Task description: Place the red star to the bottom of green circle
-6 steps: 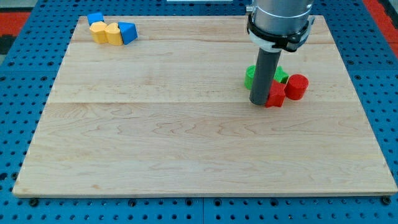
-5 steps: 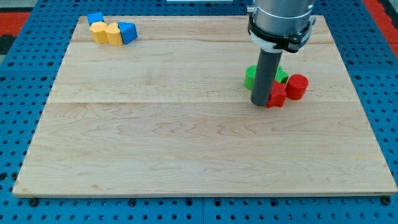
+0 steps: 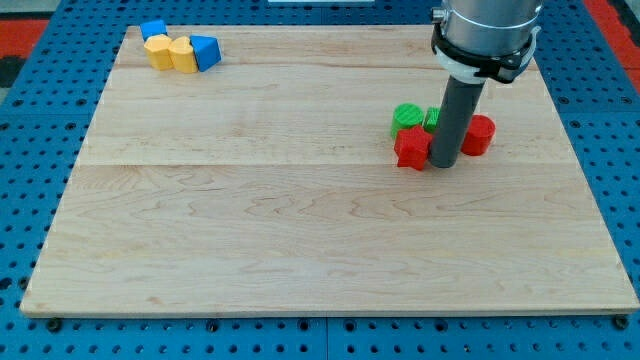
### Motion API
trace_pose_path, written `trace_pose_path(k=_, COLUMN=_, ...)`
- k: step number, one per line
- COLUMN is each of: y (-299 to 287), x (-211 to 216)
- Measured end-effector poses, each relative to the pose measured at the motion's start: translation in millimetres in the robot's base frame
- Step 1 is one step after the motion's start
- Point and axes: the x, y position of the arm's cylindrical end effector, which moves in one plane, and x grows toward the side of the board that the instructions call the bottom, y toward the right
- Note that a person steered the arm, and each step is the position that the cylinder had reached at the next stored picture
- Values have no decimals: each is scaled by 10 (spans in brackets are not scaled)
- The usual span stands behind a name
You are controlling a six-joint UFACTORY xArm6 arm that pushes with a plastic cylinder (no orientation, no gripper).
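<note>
The arm ends in a plain dark rod with no jaws to open or close, and nothing is held; my tip (image 3: pixel 445 163) rests on the wooden board (image 3: pixel 300 240), touching the right side of the red star (image 3: pixel 411 148), which lies at about 9 o'clock from it. The red star sits just below the green circle (image 3: pixel 407 116), at its 6 o'clock, the two touching or nearly so. A second green block (image 3: pixel 432 119), its shape hidden by the rod, shows at 12 o'clock from the tip, just beside the green circle. A red cylinder (image 3: pixel 479 135) stands at about 2 o'clock from the tip, close behind the rod. Well apart, near the board's far corner at about 10 o'clock, a blue block (image 3: pixel 153 29), two yellow blocks (image 3: pixel 170 52) and a blue triangle (image 3: pixel 205 50) cluster together.
</note>
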Motion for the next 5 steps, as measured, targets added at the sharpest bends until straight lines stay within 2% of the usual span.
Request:
trace_pose_path(k=2, y=67, x=6)
trace_pose_path(k=5, y=511, x=-176)
